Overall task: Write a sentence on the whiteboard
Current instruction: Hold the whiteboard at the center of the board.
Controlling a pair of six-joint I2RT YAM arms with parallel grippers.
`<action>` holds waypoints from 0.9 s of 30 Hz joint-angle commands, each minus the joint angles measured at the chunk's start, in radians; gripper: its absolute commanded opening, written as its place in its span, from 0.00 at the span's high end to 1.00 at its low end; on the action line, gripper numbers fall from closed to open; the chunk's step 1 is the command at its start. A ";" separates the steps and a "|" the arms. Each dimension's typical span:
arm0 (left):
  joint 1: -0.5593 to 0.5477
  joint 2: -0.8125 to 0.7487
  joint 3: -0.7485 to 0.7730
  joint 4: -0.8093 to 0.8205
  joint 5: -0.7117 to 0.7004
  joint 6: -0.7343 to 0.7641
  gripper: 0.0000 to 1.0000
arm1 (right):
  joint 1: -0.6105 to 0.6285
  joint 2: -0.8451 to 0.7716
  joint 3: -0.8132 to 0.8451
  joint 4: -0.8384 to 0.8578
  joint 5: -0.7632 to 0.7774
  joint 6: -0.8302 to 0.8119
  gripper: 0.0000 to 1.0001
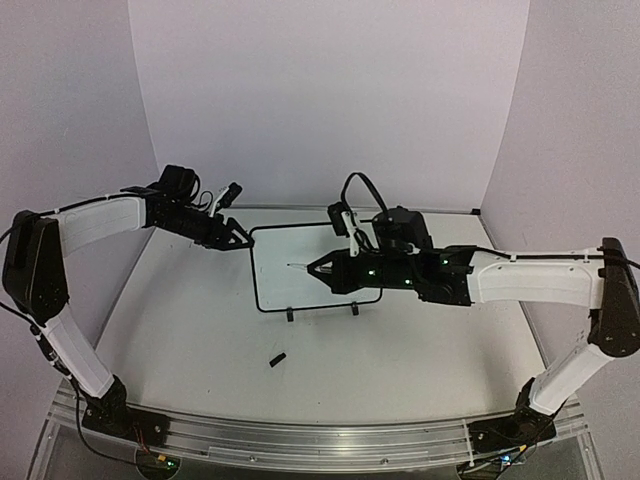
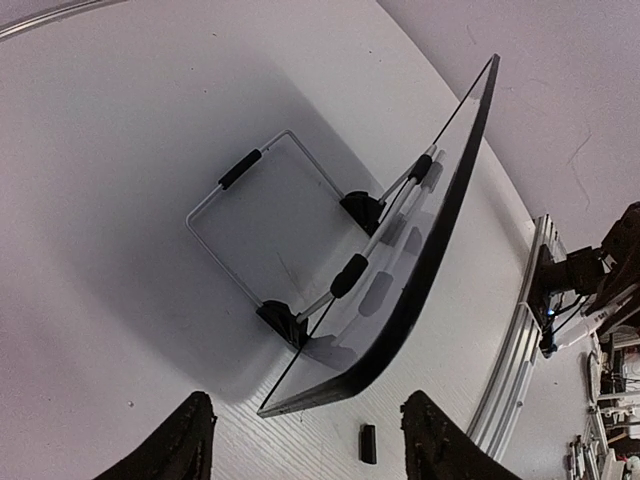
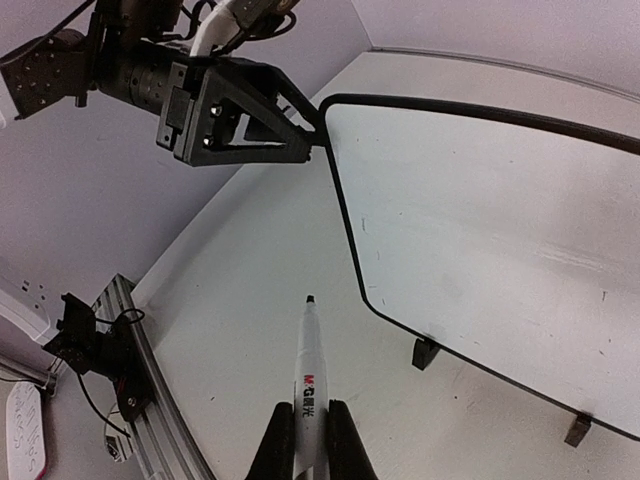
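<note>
We see the left gripper with its jaws apart, astride the upper left corner of the whiteboard. The board is glossy white with a thin black rounded frame and leans on two small feet. Before its right half, the right gripper clamps a white marker. A black cap lies in front on the matte white table, under lilac walls.

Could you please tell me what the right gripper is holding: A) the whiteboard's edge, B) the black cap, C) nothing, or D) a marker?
D: the right gripper is shut on a white marker, whose tip sticks out in front of the whiteboard.
</note>
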 commanded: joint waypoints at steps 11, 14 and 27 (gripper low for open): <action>-0.021 0.057 0.073 0.043 0.030 0.069 0.73 | 0.001 0.183 0.208 0.078 0.024 -0.054 1.00; -0.023 0.052 0.060 0.042 0.035 0.087 0.79 | 0.000 0.199 0.224 0.076 0.033 -0.063 1.00; -0.037 0.048 0.037 0.021 0.034 0.162 1.00 | 0.000 0.261 0.284 0.069 0.068 -0.088 1.00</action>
